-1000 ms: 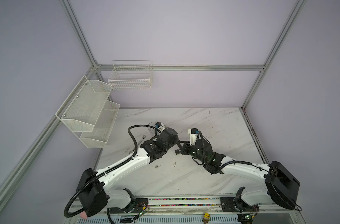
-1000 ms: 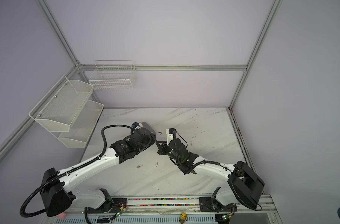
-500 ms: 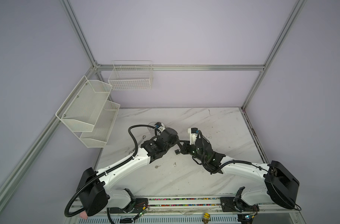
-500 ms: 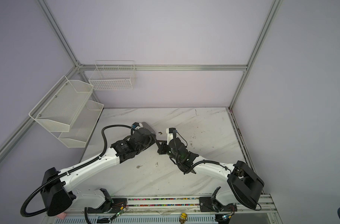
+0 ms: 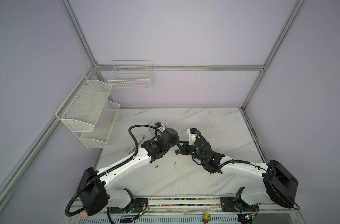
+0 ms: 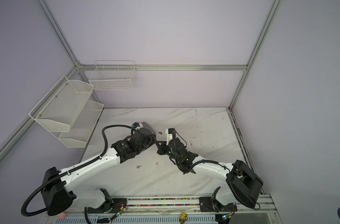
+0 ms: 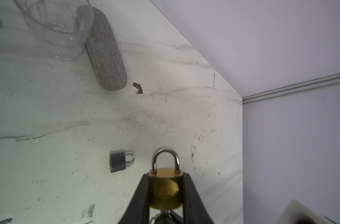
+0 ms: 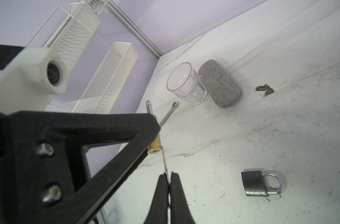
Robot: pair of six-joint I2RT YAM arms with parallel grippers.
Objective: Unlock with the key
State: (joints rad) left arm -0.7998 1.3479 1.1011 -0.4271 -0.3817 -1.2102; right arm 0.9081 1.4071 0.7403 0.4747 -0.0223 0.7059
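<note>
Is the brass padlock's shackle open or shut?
Shut: in the left wrist view both legs of the shackle sit down in the brass padlock body.

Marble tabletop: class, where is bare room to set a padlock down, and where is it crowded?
Free: the stretch between right arm and right wall; the front strip between both arm bases. Crowded: glass, grey case, wrench behind left arm; grey padlock mid-table.

Small gold lock (image 7: pixel 165 188) w/ shiny silver loop, loop shut. It's up off the table, pinched betw. left gripper (image 7: pixel 166 175) fingers. Thin silver key (image 8: pixel 163 161) meets the lock's bottom end; its other end is pinched tight in right gripper (image 8: pixel 168 175).
</note>
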